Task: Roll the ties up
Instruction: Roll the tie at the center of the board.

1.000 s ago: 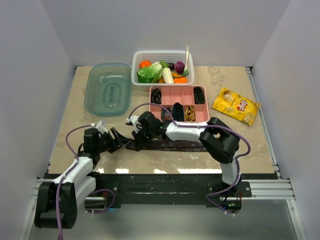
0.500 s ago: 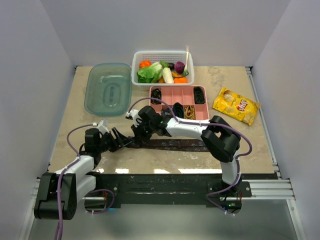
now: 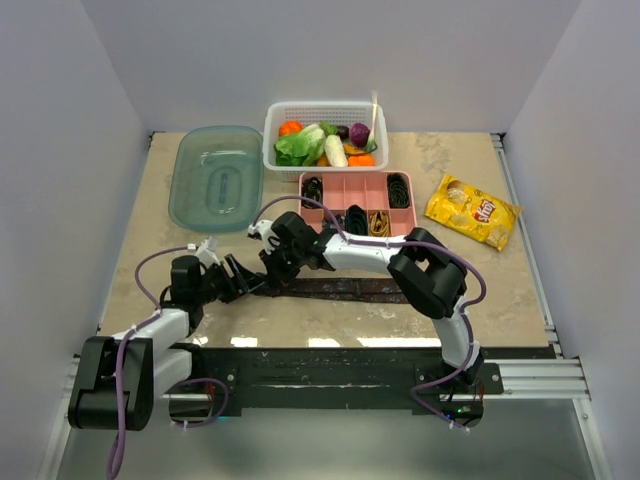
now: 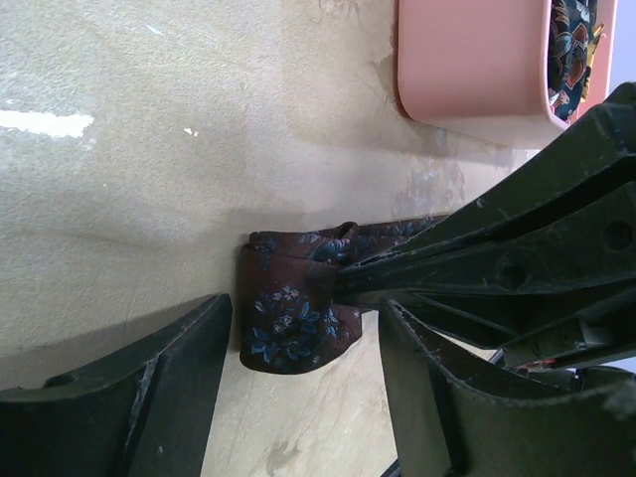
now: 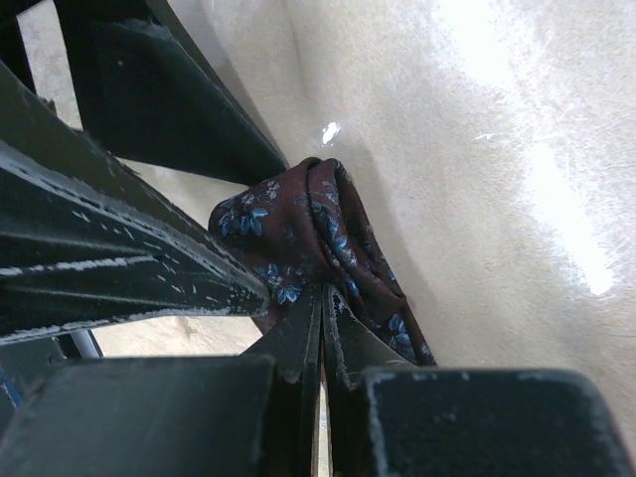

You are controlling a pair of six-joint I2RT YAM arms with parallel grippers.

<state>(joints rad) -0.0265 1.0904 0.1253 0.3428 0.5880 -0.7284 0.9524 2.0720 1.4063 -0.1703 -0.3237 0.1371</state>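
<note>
A dark brown-maroon tie (image 3: pixel 350 291) with small blue flowers lies flat along the near part of the table. Its left end is folded over into a short loop (image 4: pixel 293 328). My right gripper (image 3: pixel 268 275) is shut on that folded end, and the right wrist view shows its jaws (image 5: pixel 323 333) pinching the fabric (image 5: pixel 328 229). My left gripper (image 3: pixel 243 283) is open, with its fingers on either side of the loop (image 4: pixel 303 397) and not touching it. Black and gold coiled ties (image 3: pixel 380 226) sit in the pink tray (image 3: pixel 345 190).
A white basket of vegetables (image 3: pixel 323 135) stands at the back. A teal plastic lid (image 3: pixel 217 177) lies at the back left. A yellow chips bag (image 3: pixel 472 210) lies to the right. The pink tray's corner (image 4: pixel 467 60) is just beyond the tie's end.
My right gripper has shifted a little away from me with the tie's end in it. The left gripper has stayed open beside the loop.
</note>
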